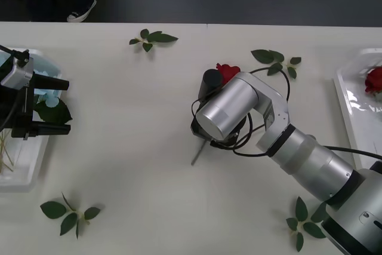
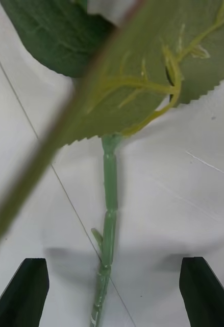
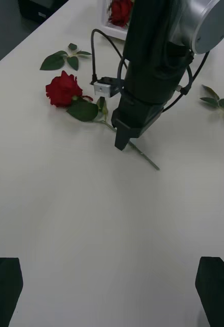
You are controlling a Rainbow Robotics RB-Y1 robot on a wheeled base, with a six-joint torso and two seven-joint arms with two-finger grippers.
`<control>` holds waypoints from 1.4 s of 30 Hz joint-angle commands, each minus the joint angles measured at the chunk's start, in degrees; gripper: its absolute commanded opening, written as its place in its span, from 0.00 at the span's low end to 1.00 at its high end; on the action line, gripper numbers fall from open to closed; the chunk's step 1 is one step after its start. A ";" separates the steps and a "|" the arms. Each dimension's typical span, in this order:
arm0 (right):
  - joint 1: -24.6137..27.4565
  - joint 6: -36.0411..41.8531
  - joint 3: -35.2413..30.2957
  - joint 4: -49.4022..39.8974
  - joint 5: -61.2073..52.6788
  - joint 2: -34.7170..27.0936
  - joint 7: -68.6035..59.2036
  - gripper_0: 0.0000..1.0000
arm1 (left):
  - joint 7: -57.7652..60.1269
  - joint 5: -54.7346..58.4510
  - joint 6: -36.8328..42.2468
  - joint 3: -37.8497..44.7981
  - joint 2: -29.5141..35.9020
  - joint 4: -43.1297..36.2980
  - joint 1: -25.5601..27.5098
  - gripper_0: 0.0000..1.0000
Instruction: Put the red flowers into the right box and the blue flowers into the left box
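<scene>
Lowered to the tabletop at the middle of the table (image 1: 149, 165), the right gripper (image 3: 123, 137) points down with its black fingers (image 2: 25, 294) spread wide on either side of a red rose's green stem (image 2: 109, 204), not closed on it. That rose (image 3: 64, 89) lies flat on the tabletop, bloom away from the gripper. Another red rose (image 1: 374, 79) sits in the right box (image 1: 349, 103). The left gripper (image 1: 55, 104) waits with fingers apart above the left box (image 1: 33, 168), where blue flowers (image 1: 49, 98) lie. Loose leaf sprigs (image 1: 67, 214) are scattered about.
</scene>
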 commanded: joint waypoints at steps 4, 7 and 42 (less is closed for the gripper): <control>0.52 -1.58 -0.62 -1.20 -0.20 -1.36 -3.46 0.75 | 1.43 0.06 -0.29 1.43 1.42 -1.55 -1.58 1.00; 0.87 -2.63 -0.71 -1.20 0.24 -1.62 -3.99 0.75 | 1.43 0.06 -0.29 1.43 1.42 -1.55 -1.58 1.00; 1.14 -3.51 -0.80 3.72 4.20 -2.85 -4.25 0.00 | 1.43 0.06 -0.29 1.43 1.42 -1.55 -1.58 1.00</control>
